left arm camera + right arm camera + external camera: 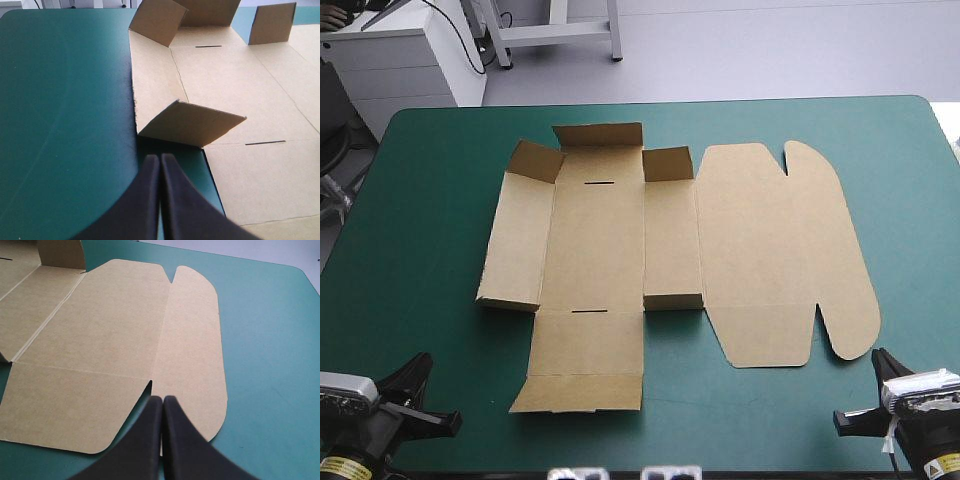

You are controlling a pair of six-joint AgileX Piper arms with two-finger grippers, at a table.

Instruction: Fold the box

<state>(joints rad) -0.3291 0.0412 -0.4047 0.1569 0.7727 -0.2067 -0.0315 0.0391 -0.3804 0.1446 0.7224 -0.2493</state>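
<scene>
Right wrist view: the box (115,330) partly behind the closed right pincer (162,399).

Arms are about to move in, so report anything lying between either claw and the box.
Nothing visible does. The left claw, shut, points at the box near its raised left flap. The right claw, shut, points at the lid's rounded edge. Only bare teal-green cover lies between each claw and the board.

The high view's bottom corners cut off the left gripper (420,362) and right gripper (878,356). Both wrist views crop the box (240,100).
</scene>
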